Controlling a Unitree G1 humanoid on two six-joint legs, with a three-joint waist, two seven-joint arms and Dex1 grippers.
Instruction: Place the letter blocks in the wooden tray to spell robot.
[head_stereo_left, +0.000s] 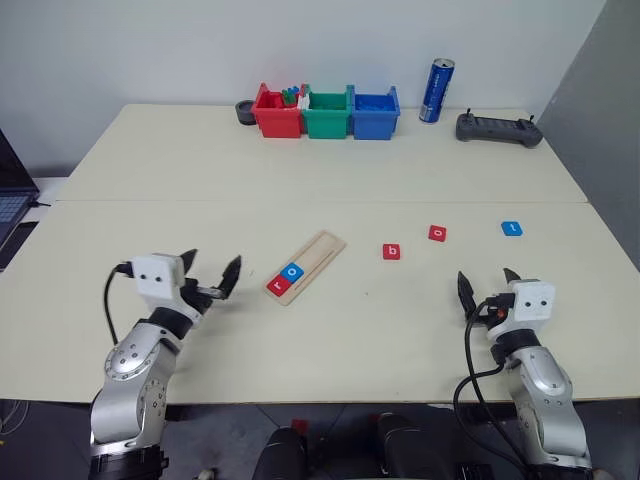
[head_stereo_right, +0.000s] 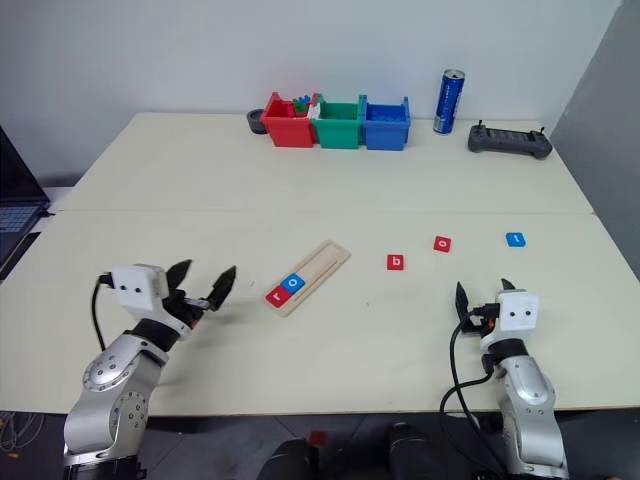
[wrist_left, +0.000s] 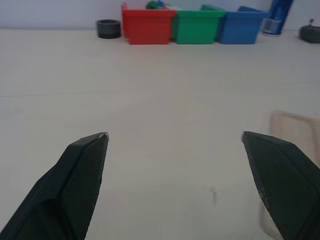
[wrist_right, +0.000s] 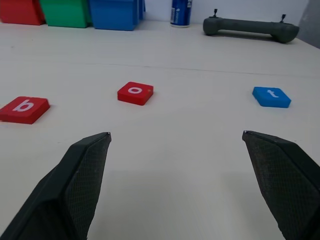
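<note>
I see both hands wide, left hand (head_stereo_left: 210, 273) and right hand (head_stereo_left: 487, 282) empty; wooden tray (head_stereo_left: 318, 256) holds red r (head_stereo_left: 276, 285), blue o (head_stereo_left: 292, 271); b (head_stereo_left: 391, 251), red o (head_stereo_left: 437, 233), t (head_stereo_left: 512, 228) loose on bench (head_stereo_left: 300, 180).

**Where the four cameras look**

The two eye views look from above, forward and down over the table (head_stereo_left: 330, 170), and share nearly everything. Each wrist view looks low and level along the table toward the coloured bins (wrist_left: 192, 24); both share them.
</note>
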